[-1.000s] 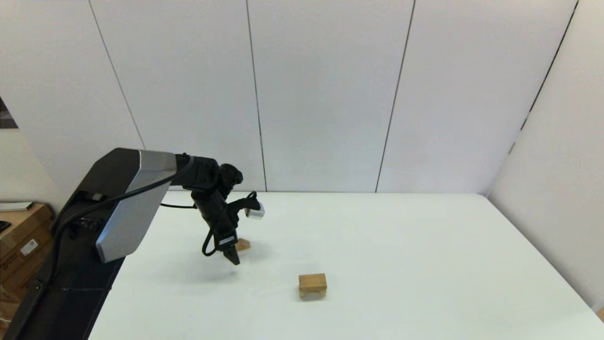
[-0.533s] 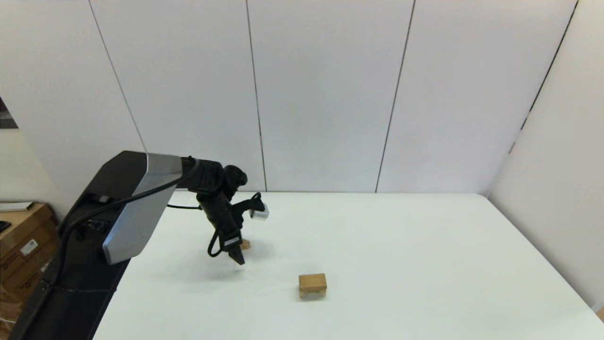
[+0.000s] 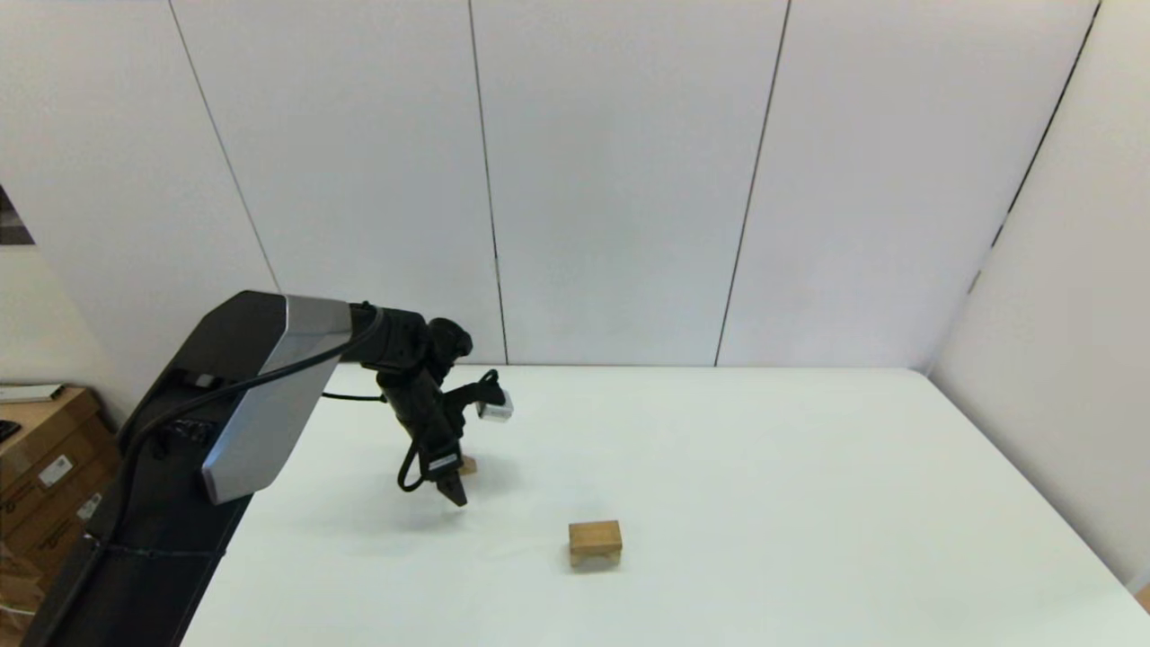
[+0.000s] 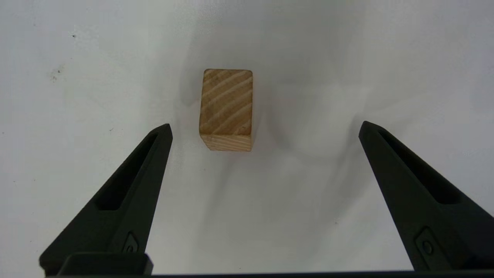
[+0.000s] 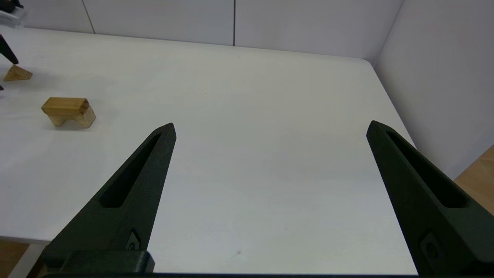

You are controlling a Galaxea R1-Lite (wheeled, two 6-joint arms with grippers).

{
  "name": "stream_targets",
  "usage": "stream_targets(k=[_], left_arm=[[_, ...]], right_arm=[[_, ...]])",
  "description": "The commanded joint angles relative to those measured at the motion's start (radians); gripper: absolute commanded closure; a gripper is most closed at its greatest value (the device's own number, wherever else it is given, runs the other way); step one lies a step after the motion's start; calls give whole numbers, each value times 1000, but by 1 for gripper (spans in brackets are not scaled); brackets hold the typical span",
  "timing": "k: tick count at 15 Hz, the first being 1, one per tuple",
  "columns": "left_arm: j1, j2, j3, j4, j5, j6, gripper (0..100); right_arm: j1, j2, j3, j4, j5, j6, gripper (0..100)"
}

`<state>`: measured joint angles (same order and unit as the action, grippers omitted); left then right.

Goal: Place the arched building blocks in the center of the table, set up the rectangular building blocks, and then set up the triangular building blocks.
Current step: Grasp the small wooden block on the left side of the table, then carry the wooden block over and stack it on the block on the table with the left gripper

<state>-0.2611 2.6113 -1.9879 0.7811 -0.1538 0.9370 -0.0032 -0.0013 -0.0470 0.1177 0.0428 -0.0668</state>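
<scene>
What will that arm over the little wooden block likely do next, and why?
Probably close on the block. The left gripper hangs open around the triangular block, which lies on the table between its fingers, nearer one, not yet gripped. The arched block already stands near the centre.

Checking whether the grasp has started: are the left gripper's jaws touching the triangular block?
Apart. In the left wrist view the left gripper is open, and bare white table shows between each jaw and the triangular block.
</scene>
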Motion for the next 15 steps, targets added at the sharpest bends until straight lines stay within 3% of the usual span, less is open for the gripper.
stream_targets(k=[1,10,15], left_arm=[[0,3,0,0,-3,6,100],[0,7,0,-28,-4,-4,100],[-24,-198,3,72,-13,-15,100]], right_arm=[[0,0,1,0,0,-1,0],[0,0,-1,0,0,-1,0],[0,0,1,0,2,-1,0]])
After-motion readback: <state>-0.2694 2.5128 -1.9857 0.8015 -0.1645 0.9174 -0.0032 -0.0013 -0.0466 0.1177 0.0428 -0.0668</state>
